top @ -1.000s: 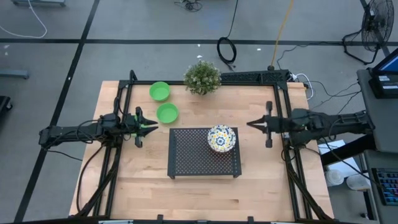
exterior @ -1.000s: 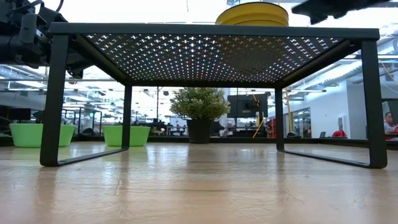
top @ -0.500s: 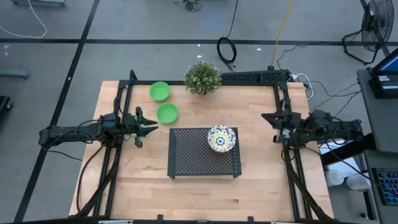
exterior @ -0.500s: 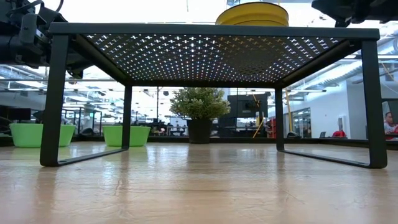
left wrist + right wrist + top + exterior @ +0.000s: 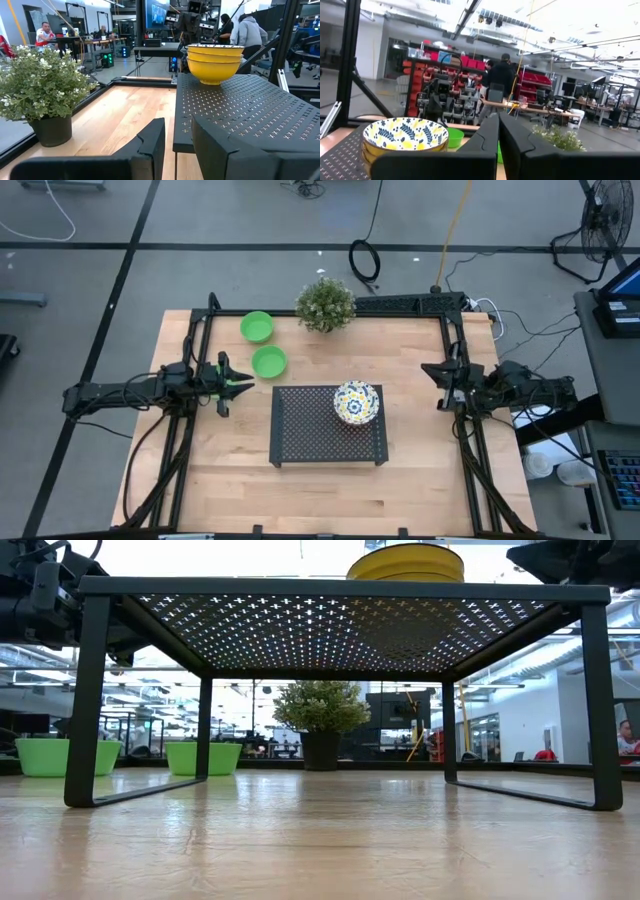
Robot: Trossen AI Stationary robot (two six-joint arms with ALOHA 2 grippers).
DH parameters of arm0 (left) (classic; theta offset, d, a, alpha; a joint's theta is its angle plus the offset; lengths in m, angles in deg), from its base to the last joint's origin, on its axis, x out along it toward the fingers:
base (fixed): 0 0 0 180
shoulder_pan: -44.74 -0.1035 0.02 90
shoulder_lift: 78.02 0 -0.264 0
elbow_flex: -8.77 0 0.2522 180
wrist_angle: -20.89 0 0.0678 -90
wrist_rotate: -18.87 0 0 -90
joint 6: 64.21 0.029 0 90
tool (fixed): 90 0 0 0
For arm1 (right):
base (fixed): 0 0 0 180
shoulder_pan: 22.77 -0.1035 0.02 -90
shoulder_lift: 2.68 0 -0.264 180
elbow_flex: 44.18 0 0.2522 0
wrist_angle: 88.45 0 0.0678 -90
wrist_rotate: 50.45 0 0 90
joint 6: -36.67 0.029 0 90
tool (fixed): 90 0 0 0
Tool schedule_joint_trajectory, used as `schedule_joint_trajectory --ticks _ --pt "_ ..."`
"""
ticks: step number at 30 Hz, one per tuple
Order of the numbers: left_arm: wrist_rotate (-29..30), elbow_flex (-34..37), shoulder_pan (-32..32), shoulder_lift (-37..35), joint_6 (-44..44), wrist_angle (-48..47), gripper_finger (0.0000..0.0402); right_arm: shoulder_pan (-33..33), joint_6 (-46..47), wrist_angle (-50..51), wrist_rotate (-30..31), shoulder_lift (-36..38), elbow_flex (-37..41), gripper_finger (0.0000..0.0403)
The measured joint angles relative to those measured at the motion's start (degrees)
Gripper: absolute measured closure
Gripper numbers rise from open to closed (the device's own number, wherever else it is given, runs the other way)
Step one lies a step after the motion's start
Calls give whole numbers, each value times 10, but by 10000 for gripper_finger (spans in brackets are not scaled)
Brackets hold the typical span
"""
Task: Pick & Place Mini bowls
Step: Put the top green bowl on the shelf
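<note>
Left gripper (image 5: 240, 383) at table's left edge, fingers partly spread, empty, just beside nearer green bowl (image 5: 269, 362). Right gripper (image 5: 428, 370) pressed together, empty, at right edge. Patterned bowls (image 5: 356, 402) stacked on black mesh rack (image 5: 300, 430); 2nd green bowl (image 5: 257, 327) near potted plant (image 5: 325, 304).

From above, the stack of patterned bowls (image 5: 356, 402) on the black mesh rack (image 5: 300, 430) reads as a single bowl, so how many are nested there cannot be counted; the left wrist view shows only their yellow outsides and three rims. In the low view the rack's top edge cuts off that stack's lower part, one rack leg hides part of the farther green bowl (image 5: 56, 756), and the right arm shows only as a dark shape clipped by the picture's upper corner. In the right wrist view the right gripper (image 5: 498, 131) hides most of a green bowl (image 5: 454, 138), and the potted plant (image 5: 558, 139) shows only its top.
</note>
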Motion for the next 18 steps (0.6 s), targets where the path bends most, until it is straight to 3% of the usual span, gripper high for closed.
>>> schedule_joint_trajectory --ticks 7,18 --pt "0 0 0 0 0 0 302 0 1 -108 0 0 69 403" --pt "0 0 0 0 0 0 302 0 4 -124 0 0 93 403"
